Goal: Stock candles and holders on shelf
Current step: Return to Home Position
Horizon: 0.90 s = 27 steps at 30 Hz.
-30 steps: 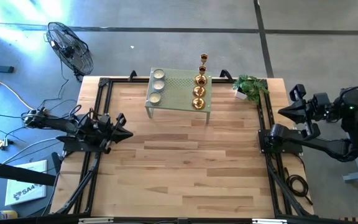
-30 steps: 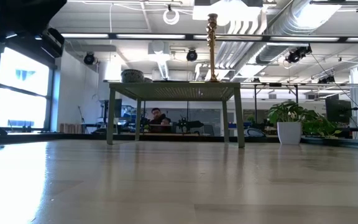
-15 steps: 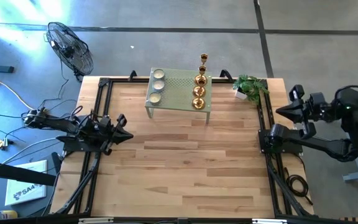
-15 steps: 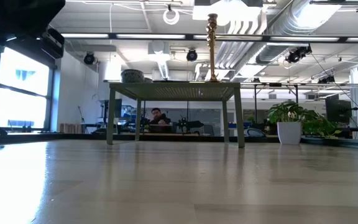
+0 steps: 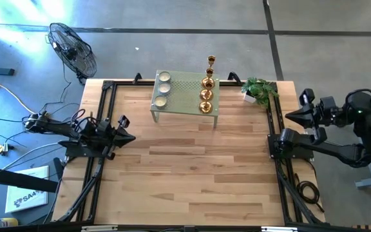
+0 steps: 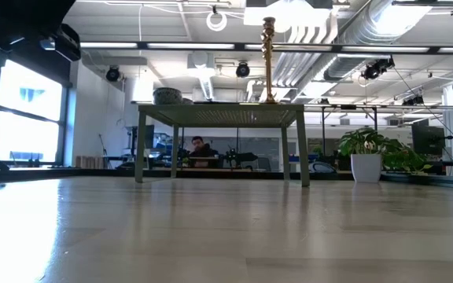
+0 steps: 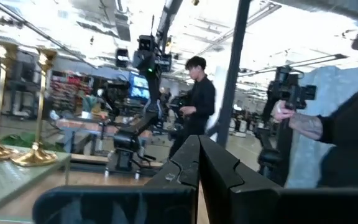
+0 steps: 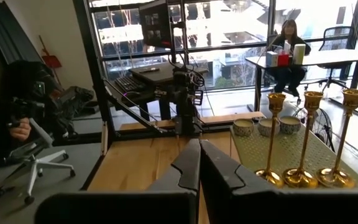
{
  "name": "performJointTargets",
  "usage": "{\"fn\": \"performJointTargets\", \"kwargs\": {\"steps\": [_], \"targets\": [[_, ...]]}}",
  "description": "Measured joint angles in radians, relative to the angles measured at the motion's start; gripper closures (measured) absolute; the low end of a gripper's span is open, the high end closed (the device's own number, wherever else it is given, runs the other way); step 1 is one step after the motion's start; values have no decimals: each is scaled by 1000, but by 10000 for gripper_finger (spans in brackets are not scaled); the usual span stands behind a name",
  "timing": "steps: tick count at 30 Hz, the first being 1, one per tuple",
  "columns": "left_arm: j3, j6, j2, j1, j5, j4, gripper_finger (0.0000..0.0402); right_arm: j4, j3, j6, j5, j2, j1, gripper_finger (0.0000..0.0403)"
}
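**Homing the arms: shelf stocked, retreat step in hand**

1. Left arm. I read the left gripper (image 5: pixel 129 137) at the left edge of the wooden tabletop (image 5: pixel 192 174), well apart from the shelf. In the left wrist view its fingers (image 7: pixel 188 163) lie pressed together with nothing between them.

2. Stock. The shelf (image 5: pixel 185 90) stands at the far side of the table, near the middle. The three candles (image 5: pixel 163 88) sit in a column along its left end. The three holders (image 5: pixel 206 95) stand in a column along its right end, all about the same height. The right wrist view shows three holders upright with the candles behind them. From the high view I cannot tell whether neighbouring pieces touch.

3. Bystander item. A small potted plant (image 5: pixel 258 90) stands just beyond the shelf's right end.

4. Right arm. The right gripper (image 5: pixel 288 116) hangs past the right edge of the table, pointing inward. Its fingers (image 8: pixel 188 163) are also together and empty.

5. Step in hand. I judge that placement is finished, as nothing of the task lies off the shelf. What remains is the retreat to the rest pose.

6. Next move. I judge it calls only for folding each arm fully back over its own base. Both sets of fingers can remain together. Neither path needs to pass near the shelf or the plant, so the risk of knocking a holder over is low.
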Motion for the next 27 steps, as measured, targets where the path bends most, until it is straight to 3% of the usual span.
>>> {"fn": "performJointTargets", "kwargs": {"steps": [6,15,18,27], "targets": [[0,100,-14,0,-84,103,401,-25,0,-5,0,0,0,403],[0,17,-138,0,-19,-23,401,-59,0,-32,3,-21,0,403],[3,54,-140,0,-2,44,401,-57,0,-22,4,-44,0,403],[25,80,-139,0,-11,3,401,-67,0,-5,39,-112,0,403]]}}
